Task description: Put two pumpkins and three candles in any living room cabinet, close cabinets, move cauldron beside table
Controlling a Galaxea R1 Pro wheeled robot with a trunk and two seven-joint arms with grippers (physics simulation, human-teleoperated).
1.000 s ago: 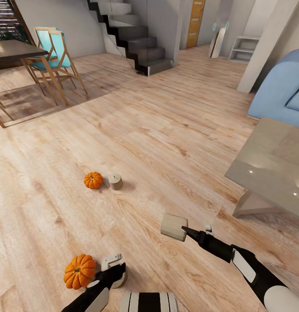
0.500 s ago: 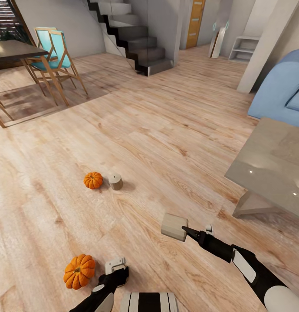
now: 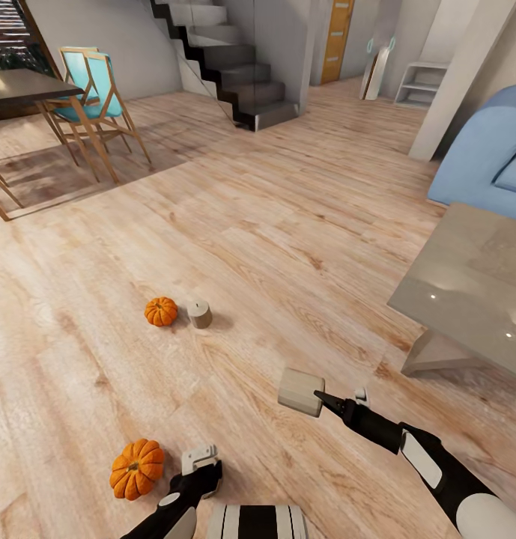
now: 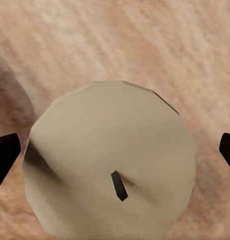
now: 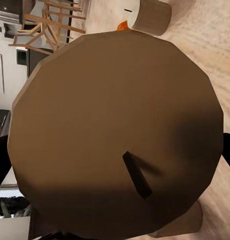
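right gripper (image 3: pixel 323 398): clamped on a candle (image 3: pixel 300 391), held above the floor (image 3: pixel 287 224)
left gripper (image 3: pixel 199 458): fingers spread either side of second candle (image 4: pixel 110 160) standing on floor
near pumpkin (image 3: pixel 137 469): floor, beside left gripper
far pumpkin (image 3: pixel 161 311): floor, next to third candle (image 3: pixel 200 314)
table (image 3: pixel 467 284): right side

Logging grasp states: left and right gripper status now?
Left gripper: open, fingers either side of a candle on the floor.
Right gripper: shut on a second candle, held up.

Black arms (image 3: pixel 377 428), white panels

Open wood floor (image 3: pixel 287 224) ahead, coffee table (image 3: pixel 467 284) blocking right, pumpkin (image 3: pixel 137 469) just beside left gripper (image 3: pixel 200 458)
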